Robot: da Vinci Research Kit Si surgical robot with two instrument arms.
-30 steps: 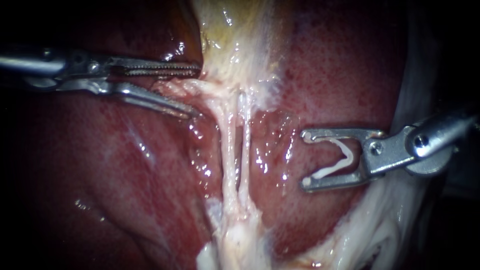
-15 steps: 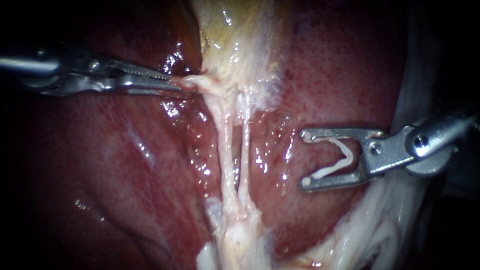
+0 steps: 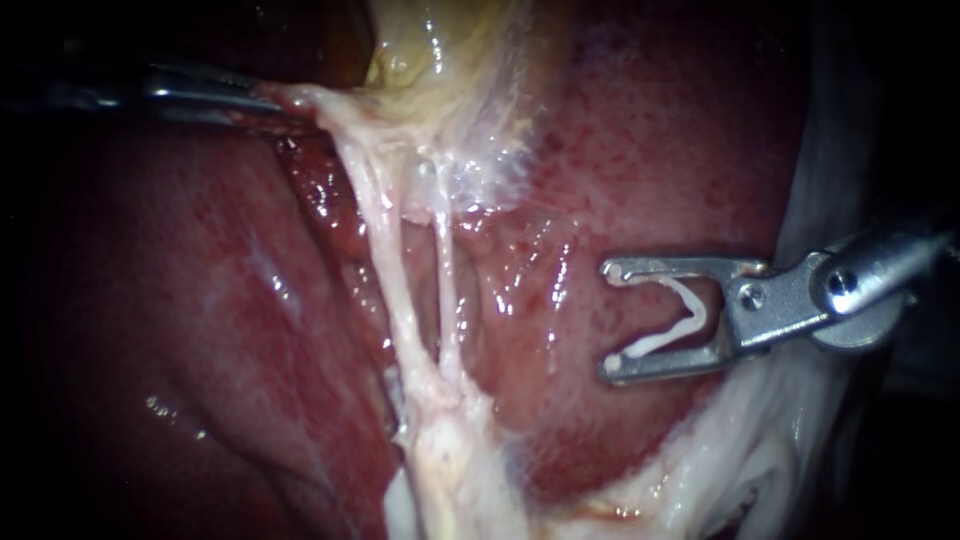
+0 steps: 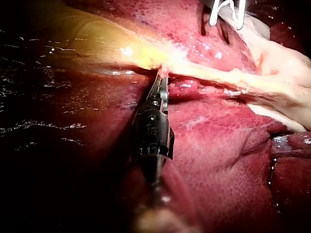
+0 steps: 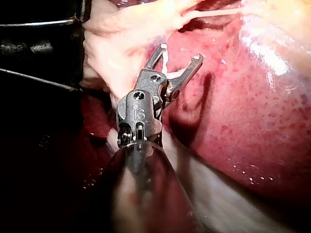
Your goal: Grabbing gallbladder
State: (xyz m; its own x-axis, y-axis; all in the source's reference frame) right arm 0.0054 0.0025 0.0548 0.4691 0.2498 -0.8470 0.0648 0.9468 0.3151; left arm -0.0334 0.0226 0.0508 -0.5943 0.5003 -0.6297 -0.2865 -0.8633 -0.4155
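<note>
So the left instrument (image 3: 268,100) has its jaws clamped on the gallbladder's (image 3: 440,60) pale edge, I'd guess to tension the tubes (image 3: 392,275), while the right instrument (image 3: 612,320) hangs nearby, jaws cradling a clip (image 3: 682,318).

Two taut tubes (image 3: 395,290) cross mid-frame, a narrow gap between them. Bare liver (image 3: 180,330) lies open at lower left, and between the tubes and the right instrument (image 3: 612,318) holding a clip (image 3: 685,318) at right.

No readable label, brand or sign shows; one small stamped mark (image 5: 139,113) sits on the right instrument (image 5: 180,53).
</note>
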